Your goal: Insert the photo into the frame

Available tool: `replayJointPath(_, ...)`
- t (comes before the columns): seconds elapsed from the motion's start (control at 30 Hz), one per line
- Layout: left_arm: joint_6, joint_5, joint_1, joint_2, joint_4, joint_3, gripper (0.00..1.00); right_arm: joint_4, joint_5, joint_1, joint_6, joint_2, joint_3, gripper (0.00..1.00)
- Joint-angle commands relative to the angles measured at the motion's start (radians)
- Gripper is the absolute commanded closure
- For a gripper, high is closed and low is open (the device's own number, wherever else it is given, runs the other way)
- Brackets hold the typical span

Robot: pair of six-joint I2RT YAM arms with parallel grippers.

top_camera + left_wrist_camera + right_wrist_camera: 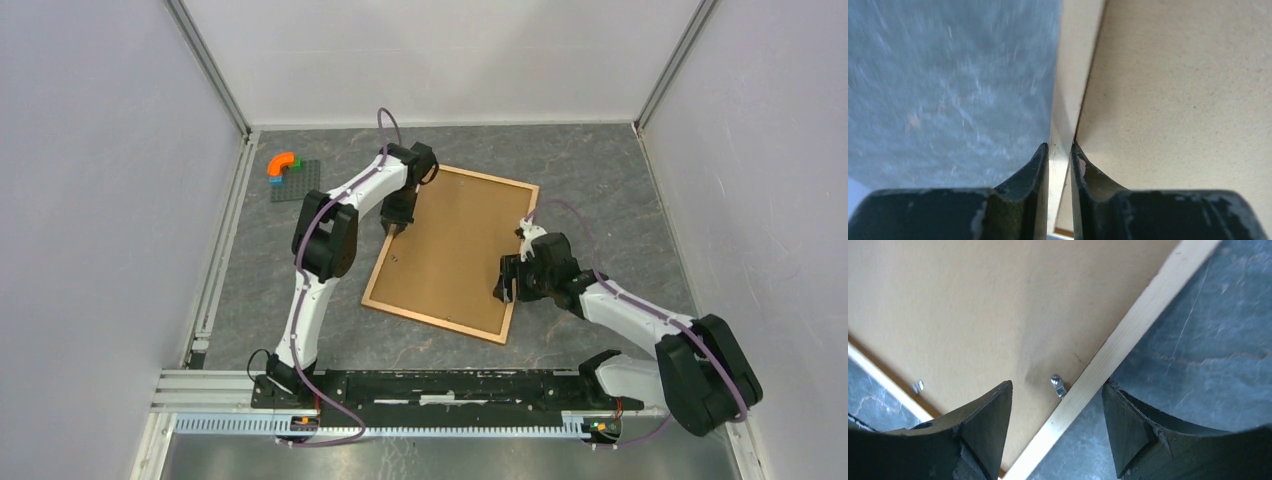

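Observation:
The frame (pixel 435 322) of light wood lies face down and tilted in the middle of the table, with the brown backing board (pixel 450 250) set inside it. No photo shows in any view. My left gripper (pixel 397 228) is at the frame's left edge. In the left wrist view its jaws (pixel 1059 150) are closed on the pale moulding (pixel 1070 75), next to the backing board (pixel 1178 100). My right gripper (pixel 505 285) is at the right edge. It is open (pixel 1057 385) and straddles the moulding (pixel 1138 325) beside a small metal tab (pixel 1058 385) on the backing board (pixel 998 305).
A dark grey stud plate (pixel 296 182) with an orange curved brick (pixel 283 161) lies at the back left. White walls close in the table on three sides. A second metal tab (pixel 918 386) sits by the frame's other edge.

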Motion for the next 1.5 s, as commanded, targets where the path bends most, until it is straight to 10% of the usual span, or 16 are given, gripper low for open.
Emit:
replayJointPath(0.0,0.016,0.051,-0.02,0.105,0.158,0.215,0.87,0.052,-0.078,0.041,0.071,-0.076,-0.052,0.28)
replayJointPath(0.17,0.02,0.009,-0.021,-0.023,0.162,0.128,0.44,-0.048,-0.005,0.041,-0.004,-0.091,-0.001,0.27)
replayJointPath(0.4,-0.136,0.026,-0.02,-0.508,0.253,-0.36,0.11,-0.124,0.126,0.041,-0.074,-0.153,0.089,0.25)
replayJointPath(0.8,-1.145,0.35,-0.141,-0.969,0.646,-1.053,0.23,-0.119,0.139,0.041,-0.074,-0.102,0.151,0.26)
replayJointPath(1.47,-1.333,0.298,-0.248,-0.769,0.789,-1.186,0.5,-0.155,0.206,0.041,-0.081,-0.123,0.139,0.26)
